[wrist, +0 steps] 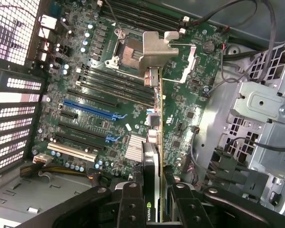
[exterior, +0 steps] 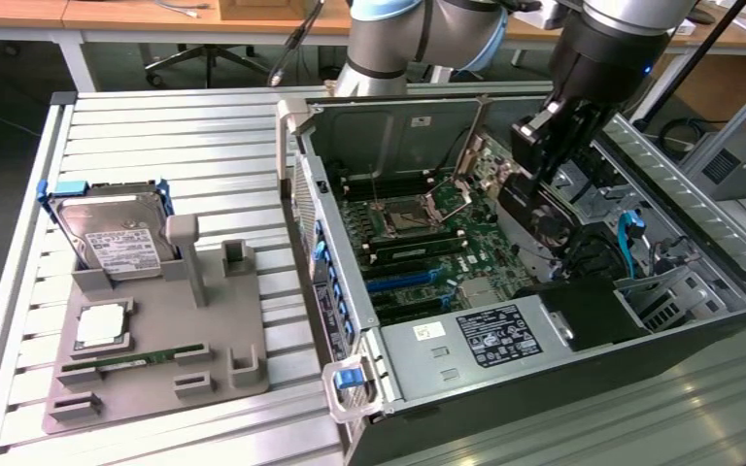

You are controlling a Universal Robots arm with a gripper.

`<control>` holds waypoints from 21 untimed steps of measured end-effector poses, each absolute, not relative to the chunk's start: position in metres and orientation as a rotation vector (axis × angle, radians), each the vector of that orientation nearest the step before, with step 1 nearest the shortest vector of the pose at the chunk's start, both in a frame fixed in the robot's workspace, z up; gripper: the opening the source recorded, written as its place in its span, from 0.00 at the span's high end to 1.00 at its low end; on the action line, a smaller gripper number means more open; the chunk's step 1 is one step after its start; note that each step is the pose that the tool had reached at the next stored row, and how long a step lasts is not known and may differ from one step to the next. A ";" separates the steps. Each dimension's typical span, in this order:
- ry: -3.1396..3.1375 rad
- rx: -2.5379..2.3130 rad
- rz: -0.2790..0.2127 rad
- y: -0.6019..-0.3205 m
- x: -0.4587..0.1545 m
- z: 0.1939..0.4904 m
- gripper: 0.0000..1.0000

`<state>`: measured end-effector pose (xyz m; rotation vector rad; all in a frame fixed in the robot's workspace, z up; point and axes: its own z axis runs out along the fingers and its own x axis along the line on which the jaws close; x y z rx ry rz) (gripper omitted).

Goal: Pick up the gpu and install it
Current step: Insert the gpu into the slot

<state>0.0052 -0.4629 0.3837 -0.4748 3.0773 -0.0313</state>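
Holding the flat black rectangular gpu card (wrist: 151, 156) edge-on, our black two-fingered gripper (wrist: 153, 190) is partly closed onto it, one finger on each face, inside the open grey computer case (exterior: 360, 131). The card hangs above the green motherboard (wrist: 190, 109), clear of it, its long axis running from the claw out to its silver end bracket (wrist: 156, 50). We judge the long blue slot (wrist: 88, 108) lies aside and crosswise to that axis; a grey metal drive cage (wrist: 263, 102) crowds the opposite side.

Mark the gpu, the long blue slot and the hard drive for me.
gpu (wrist: 152, 178), wrist view, its thin edge.
long blue slot (wrist: 91, 109), wrist view, mid-length.
hard drive (exterior: 114, 238), exterior view, labelled silver face.
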 end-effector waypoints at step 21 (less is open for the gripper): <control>3.055 -0.608 -0.049 -0.463 0.005 0.381 0.73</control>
